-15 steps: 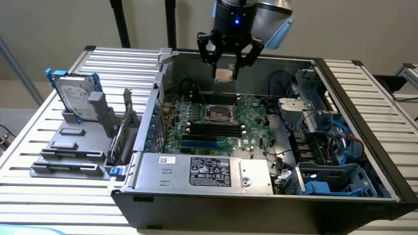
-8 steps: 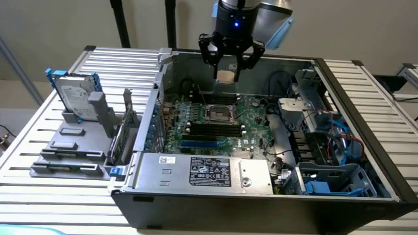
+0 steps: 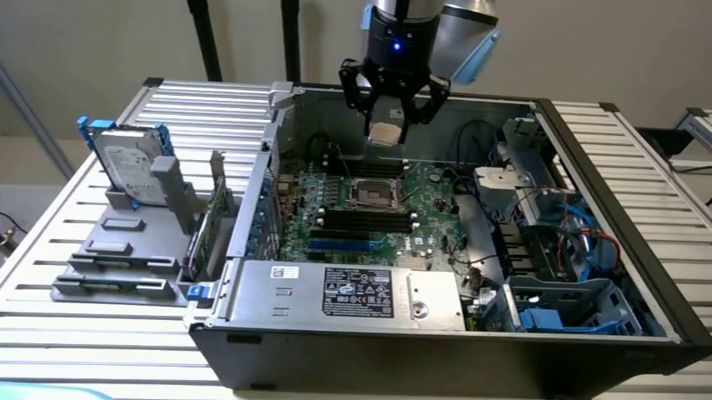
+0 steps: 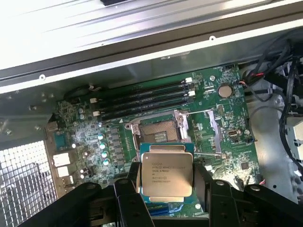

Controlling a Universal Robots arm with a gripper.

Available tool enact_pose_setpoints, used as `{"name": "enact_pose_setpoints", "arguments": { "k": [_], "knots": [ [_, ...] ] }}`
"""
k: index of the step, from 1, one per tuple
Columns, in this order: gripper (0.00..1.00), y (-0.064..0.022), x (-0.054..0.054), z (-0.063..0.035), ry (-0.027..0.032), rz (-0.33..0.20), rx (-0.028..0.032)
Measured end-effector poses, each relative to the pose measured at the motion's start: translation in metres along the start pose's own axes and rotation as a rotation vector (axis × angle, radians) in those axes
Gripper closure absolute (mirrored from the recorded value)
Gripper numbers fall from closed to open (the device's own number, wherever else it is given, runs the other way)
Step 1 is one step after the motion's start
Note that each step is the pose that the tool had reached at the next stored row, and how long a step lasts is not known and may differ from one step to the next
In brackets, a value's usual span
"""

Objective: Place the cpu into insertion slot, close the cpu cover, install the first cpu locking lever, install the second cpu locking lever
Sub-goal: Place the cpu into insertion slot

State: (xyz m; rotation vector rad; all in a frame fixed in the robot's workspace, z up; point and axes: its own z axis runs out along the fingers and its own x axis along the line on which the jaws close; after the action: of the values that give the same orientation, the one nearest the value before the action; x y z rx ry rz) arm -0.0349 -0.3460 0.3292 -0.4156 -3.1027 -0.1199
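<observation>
Item: cpu (image 4: 166,174), pale square chip. Location: clamped by opposite edges in the gripper (image 3: 388,125), hanging over the open computer case (image 3: 445,362), apart from the insertion slot (image 3: 373,193). Slot bare and uncovered. The flat hold probably suits level seating.

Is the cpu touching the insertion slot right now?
Apart. The exterior view shows the cpu, gripped in the hand, hanging well above the insertion slot, with the case's back wall visible between them.
</observation>
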Motion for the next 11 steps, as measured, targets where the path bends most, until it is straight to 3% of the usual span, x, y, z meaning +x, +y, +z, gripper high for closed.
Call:
{"name": "enact_pose_setpoints", "arguments": {
  "k": [11],
  "knots": [
    [0.46, -0.0006, -0.0002, 0.0082, -0.015, 0.2, -0.0038]
  ]
}}
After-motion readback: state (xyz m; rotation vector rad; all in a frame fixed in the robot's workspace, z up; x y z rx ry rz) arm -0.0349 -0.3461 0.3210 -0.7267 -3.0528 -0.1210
